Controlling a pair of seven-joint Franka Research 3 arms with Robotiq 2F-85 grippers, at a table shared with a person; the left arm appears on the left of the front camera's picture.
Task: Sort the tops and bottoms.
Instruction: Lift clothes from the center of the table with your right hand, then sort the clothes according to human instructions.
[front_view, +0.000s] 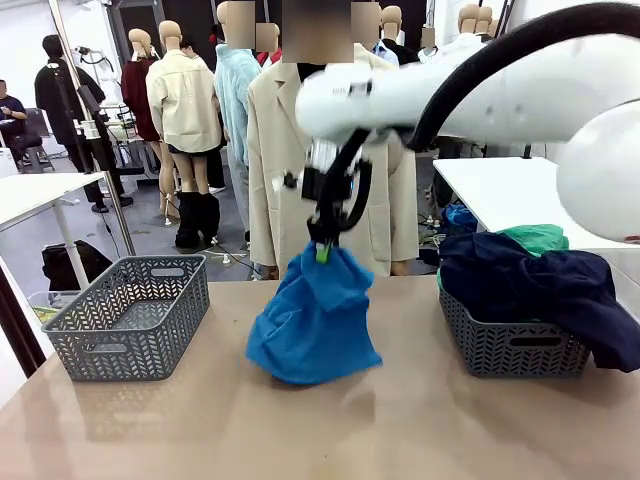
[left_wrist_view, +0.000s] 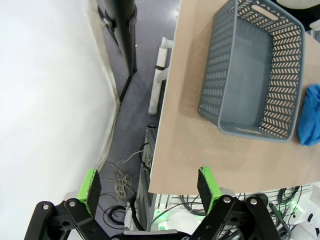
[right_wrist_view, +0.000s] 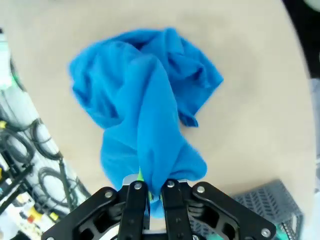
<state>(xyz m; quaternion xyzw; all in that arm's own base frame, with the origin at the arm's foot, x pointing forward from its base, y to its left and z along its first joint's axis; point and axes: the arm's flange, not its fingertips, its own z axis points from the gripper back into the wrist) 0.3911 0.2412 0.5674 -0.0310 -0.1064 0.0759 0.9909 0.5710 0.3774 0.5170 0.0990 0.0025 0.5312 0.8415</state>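
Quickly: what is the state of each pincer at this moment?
Left pincer: open, holding nothing.
Right pincer: closed on the bright blue garment, pinching it at the top; its lower part touches the table.

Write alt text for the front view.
The right gripper, shut on a bright blue cloth garment, lifts it above the beige table. An empty grey plastic basket sits left; another at right holds dark navy cloth.
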